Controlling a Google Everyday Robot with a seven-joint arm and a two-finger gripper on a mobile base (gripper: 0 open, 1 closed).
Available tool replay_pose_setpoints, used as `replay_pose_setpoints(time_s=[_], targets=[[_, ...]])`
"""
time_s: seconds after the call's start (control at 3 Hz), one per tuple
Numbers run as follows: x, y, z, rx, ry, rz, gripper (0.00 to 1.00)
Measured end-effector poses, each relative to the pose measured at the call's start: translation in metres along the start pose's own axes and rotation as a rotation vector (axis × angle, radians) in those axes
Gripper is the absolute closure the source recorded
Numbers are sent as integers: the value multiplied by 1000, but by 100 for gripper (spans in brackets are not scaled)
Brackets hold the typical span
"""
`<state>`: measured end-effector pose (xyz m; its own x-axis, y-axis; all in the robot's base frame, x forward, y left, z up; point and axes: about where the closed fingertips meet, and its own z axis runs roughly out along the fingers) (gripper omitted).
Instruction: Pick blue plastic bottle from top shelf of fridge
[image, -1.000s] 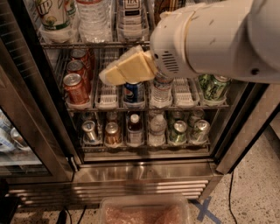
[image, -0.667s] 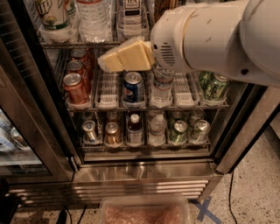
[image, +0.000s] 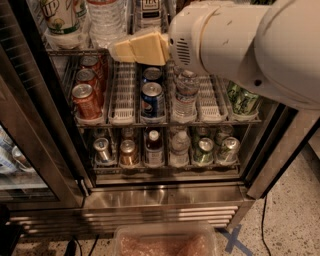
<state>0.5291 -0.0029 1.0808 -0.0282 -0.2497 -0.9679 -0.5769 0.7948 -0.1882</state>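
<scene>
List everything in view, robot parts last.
fridge: 1, steel, fills frame
7UP bottle: 1, green-white, top shelf left
water bottle: 1, clear, top shelf middle
blue plastic bottle: 1, white label, top shelf, cropped
red cans: 3, middle shelf left
blue cans: 2, middle shelf centre
small water bottles: 2, clear, beside blue cans
green cans: 2, middle shelf right
mixed drinks: 6, lowest shelf front
bin: 1, clear, floor
tape cross: 1, blue, floor right
gripper: 1, yellowish, at top shelf edge
arm: 1, white, upper right
</scene>
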Motion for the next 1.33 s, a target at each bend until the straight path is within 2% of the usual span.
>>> replay_pose_setpoints(time_s=[1.0,1.33], targets=[[-6,3,4,28,-29,-12,0],[-14,6,3,43,-44,-44,0]])
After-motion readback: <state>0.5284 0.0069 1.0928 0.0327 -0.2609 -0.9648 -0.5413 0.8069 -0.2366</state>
